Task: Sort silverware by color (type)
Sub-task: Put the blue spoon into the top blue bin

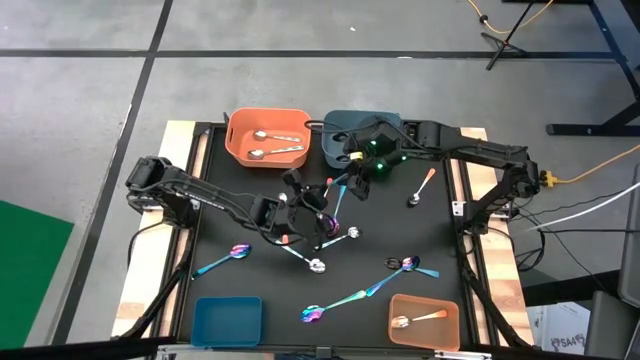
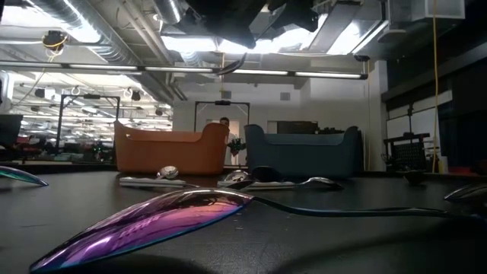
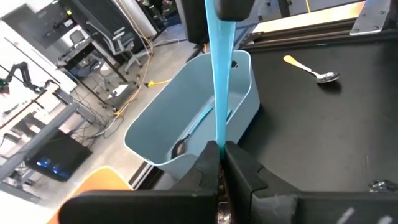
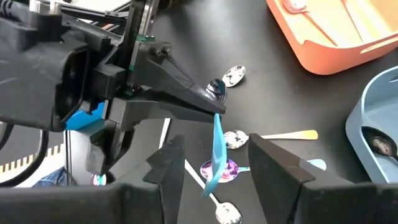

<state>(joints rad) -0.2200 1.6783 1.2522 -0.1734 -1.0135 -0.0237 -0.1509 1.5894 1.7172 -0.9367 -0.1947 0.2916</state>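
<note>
Mid-table in the high view, over the black mat (image 1: 210,225): left gripper (image 1: 322,205), jaws clamped on the teal-handled spoon (image 1: 337,197), held up off the mat. Just beside it, reaching in from the far right: right gripper (image 1: 352,183). In the left wrist view, fingertips (image 3: 208,163) pressed together on the teal handle (image 3: 217,74), with the handle running straight away to the dark right gripper (image 3: 227,6). In the right wrist view, left gripper (image 4: 214,107) pinching the spoon (image 4: 217,140) near its bowl end, handle hanging down into the gap of the right gripper (image 4: 214,149), jaws apart on either side of it, no clear contact. At the far edge: orange bin (image 1: 232,140) with two silver spoons (image 1: 262,134) inside, and next to it a blue-grey bin (image 1: 335,125), partly under the right arm. Same blue-grey bin (image 3: 186,118) in the left wrist view with two spoons inside, colour not clear. Near edge: second orange bin (image 1: 395,305) holding an orange-handled spoon (image 1: 415,320), and well apart on the left a blue bin (image 1: 228,320). Loose on the mat: another orange-handled spoon (image 1: 422,187) on the right side, iridescent teal-handled ones (image 1: 225,258), (image 1: 345,300), (image 1: 410,265), silver ones (image 1: 315,262), (image 1: 350,232) under and near the grippers. Low view foreground: purple iridescent spoon bowl (image 2: 152,221) lying on the mat, both far bins behind it.
</note>
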